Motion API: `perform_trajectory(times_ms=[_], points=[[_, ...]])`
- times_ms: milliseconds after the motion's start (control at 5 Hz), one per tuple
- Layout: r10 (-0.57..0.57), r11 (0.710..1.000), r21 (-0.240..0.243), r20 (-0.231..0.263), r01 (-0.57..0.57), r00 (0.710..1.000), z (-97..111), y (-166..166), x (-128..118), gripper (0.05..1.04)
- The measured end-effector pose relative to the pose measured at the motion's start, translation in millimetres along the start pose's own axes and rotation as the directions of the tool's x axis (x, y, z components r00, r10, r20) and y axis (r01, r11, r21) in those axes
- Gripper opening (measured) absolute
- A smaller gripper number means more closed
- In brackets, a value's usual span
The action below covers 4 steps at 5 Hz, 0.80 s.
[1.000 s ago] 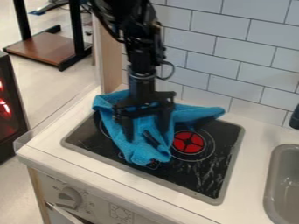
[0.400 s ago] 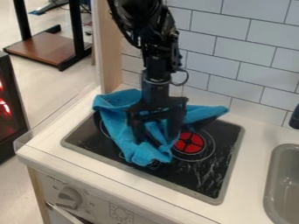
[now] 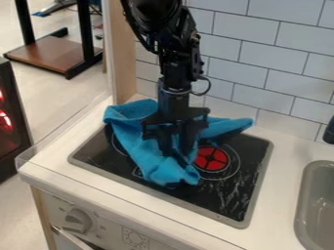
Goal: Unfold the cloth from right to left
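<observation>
Fingers (image 3: pixel 165 144) have closed in, clamped on blue cloth (image 3: pixel 138 146) mid-bunch, likely to draw a fold leftward.

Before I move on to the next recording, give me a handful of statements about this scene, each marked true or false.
1. The cloth on the stovetop is blue. True.
2. The gripper is over the sink. False: it is down at the cloth, over the stovetop.
3. The cloth is spread out flat. False: it is rumpled and bunched.
4. A red burner disc shows beside the cloth. True.
5. In the camera view, the sink is left of the stovetop. False: it is to the right.
6. A tiled wall stands behind the stovetop. True.
</observation>
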<state>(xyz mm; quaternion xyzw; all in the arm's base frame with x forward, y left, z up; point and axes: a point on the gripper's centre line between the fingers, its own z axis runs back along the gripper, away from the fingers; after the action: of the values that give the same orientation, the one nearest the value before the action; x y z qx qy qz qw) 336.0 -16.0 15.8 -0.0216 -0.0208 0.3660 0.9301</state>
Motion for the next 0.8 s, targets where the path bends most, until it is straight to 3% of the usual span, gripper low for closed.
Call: perform_trajectory(times_ms=[200,400,800], points=[[-0.008,1.000,-0.006,-0.004,0.008,1.000,0.5,-0.1,-0.7,0.150],[-0.003,1.000,-0.024,0.003,0.003,1.000,8.3,1.2,-2.6,0.059],[0.016,0.999,-0.050,0.016,-0.015,1.000,22.1,9.4,1.8,0.049]])
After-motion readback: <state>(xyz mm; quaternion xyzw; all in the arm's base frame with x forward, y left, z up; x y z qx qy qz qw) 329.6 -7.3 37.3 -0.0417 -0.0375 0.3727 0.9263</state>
